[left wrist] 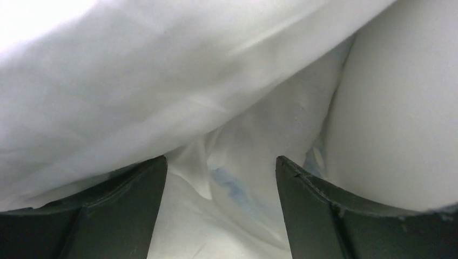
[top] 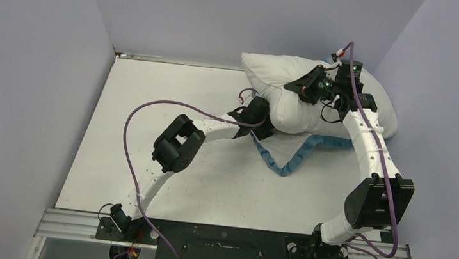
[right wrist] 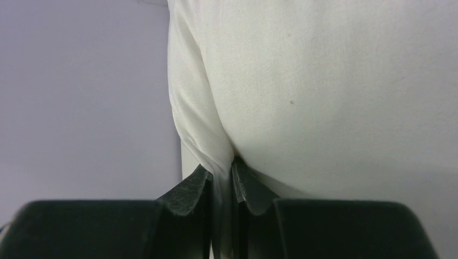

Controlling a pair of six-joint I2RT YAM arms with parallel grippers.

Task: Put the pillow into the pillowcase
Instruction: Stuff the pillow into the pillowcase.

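- Your right gripper (right wrist: pixel 221 183) is pinched tight on a fold of the pillow (top: pixel 284 109), at the far right of the table (top: pixel 174 79).
- Your left gripper (left wrist: pixel 221 178) has its jaws spread wide and clamps nothing; white cloth lies loose between them.
- The pillow sits on the pillowcase (top: pixel 288 156), whose blue ruffled edge sticks out on the near side.
- The left gripper is tucked in at the pillow's near-left edge, where it meets the pillowcase.

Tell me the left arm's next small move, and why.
Probably ease the left gripper forward and close on the pillowcase fold between its open jaws: the right gripper is shut on the pillow, which lies over the case.
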